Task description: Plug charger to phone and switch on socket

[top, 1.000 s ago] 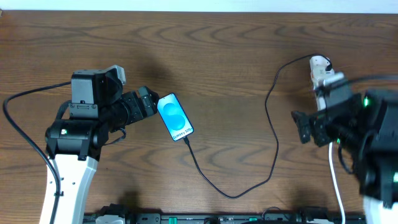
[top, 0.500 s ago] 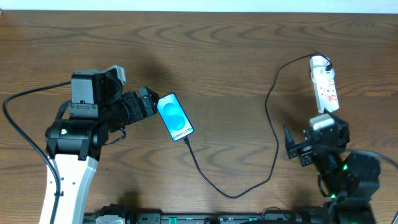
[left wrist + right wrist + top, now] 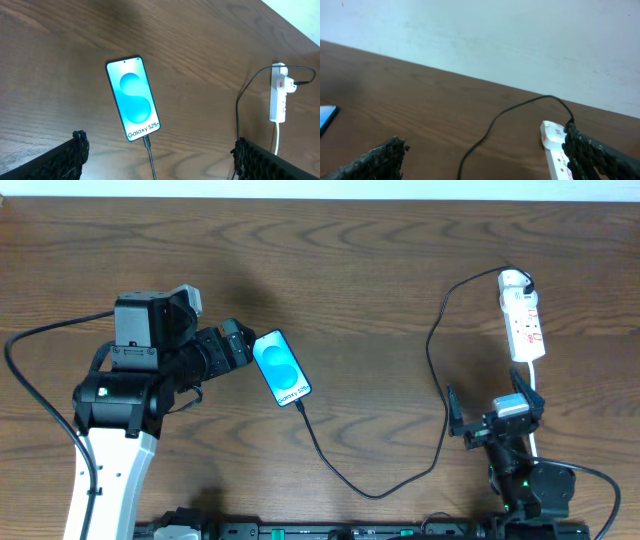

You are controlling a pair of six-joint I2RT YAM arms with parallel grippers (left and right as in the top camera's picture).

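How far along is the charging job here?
Done: the cable is plugged into the phone. In hand: nothing; the left pincer and right pincer both hang open, the right one short of the socket. Left: possibly the socket's switch; its state is unreadable.

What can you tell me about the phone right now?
The phone is a slim rectangle with a black bezel, lying flat and face up on the wooden table, slightly askew. Its screen is lit blue and cyan with dark Galaxy text. The black charger cable meets its lower end. The open left gripper sits beside its upper end, not holding it.
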